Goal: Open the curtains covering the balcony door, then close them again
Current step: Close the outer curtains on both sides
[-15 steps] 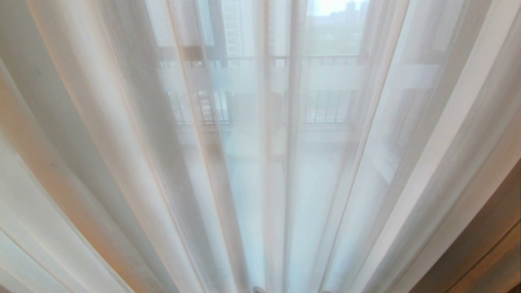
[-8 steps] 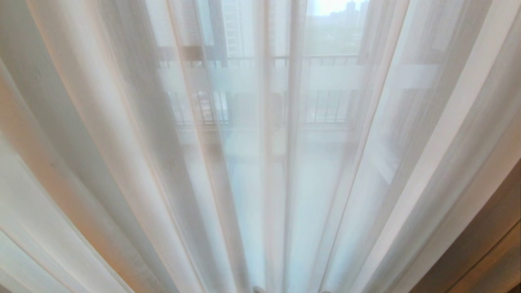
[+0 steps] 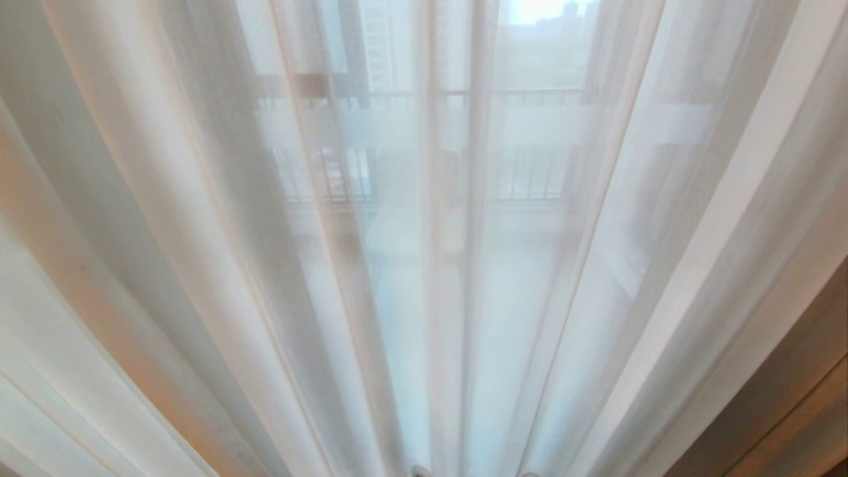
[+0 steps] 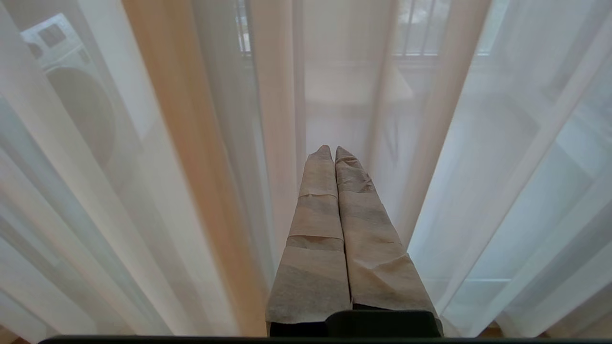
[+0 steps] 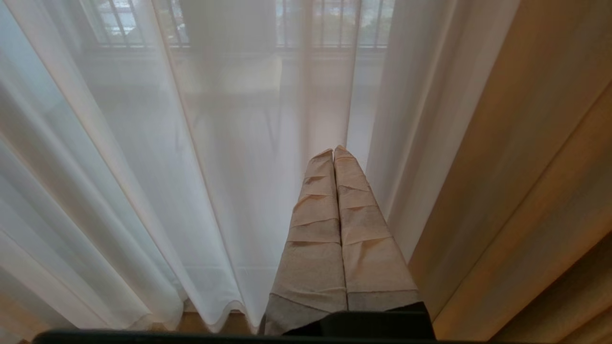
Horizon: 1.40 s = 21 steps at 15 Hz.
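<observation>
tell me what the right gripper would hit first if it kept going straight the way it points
Most likely the white sheer curtain hanging right ahead of the shut right gripper; the glass balcony door lies behind it. Depth is hard to judge.

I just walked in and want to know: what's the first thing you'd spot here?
White see-through sheers fill nearly the whole head view, with a black-barred railing showing faintly through them up the middle. A thick beige drape hangs beside the right gripper, which is shut like the left gripper; both point at the fabric.
</observation>
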### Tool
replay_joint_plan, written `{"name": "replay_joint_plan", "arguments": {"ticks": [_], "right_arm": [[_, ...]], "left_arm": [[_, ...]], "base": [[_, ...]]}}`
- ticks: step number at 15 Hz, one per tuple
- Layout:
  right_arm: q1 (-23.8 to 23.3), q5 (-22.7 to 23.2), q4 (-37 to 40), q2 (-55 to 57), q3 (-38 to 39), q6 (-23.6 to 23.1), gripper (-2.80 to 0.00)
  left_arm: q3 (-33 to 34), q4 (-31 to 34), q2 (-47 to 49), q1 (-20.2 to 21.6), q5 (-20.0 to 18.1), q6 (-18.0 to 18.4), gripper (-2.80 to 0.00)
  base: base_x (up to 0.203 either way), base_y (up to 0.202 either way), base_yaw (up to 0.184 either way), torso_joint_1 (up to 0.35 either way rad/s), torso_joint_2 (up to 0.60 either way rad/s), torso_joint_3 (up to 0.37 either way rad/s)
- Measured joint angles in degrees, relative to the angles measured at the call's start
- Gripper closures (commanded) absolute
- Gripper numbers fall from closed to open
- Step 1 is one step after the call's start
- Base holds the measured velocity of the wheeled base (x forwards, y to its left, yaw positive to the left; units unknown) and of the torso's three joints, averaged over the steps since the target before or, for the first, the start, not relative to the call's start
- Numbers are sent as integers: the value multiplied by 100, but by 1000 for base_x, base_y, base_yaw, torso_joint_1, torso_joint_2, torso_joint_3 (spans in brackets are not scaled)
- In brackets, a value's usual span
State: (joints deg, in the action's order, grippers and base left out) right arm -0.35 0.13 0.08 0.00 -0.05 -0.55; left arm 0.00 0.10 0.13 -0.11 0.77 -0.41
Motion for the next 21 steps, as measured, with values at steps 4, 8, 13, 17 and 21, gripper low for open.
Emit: {"name": "replay_joint_plan", "arguments": {"ticks": [4,8,13,17,21], "right_arm": [[0,-2,3,0,0,-2,0],[-9,0,2,0,-2,-2,0],[2,2,0,0,-2,-2,0],[2,0,2,0,-2,-1,0],[2,-4,2,0,-2,-2,0]], "left_arm": [[0,0,-2,-7,1,-18,0],[0,4,-2,-7,9,-43,0],[0,0,-4,-2,7,-51,0],[0,0,-4,-2,9,-52,0],[0,-2,-4,-2,11,-52,0]], "base": [[0,110,-1,4,3,1],[0,185,2,6,1,1],[0,192,1,1,4,3],[0,191,1,3,0,3],[0,191,0,2,2,2]]}}
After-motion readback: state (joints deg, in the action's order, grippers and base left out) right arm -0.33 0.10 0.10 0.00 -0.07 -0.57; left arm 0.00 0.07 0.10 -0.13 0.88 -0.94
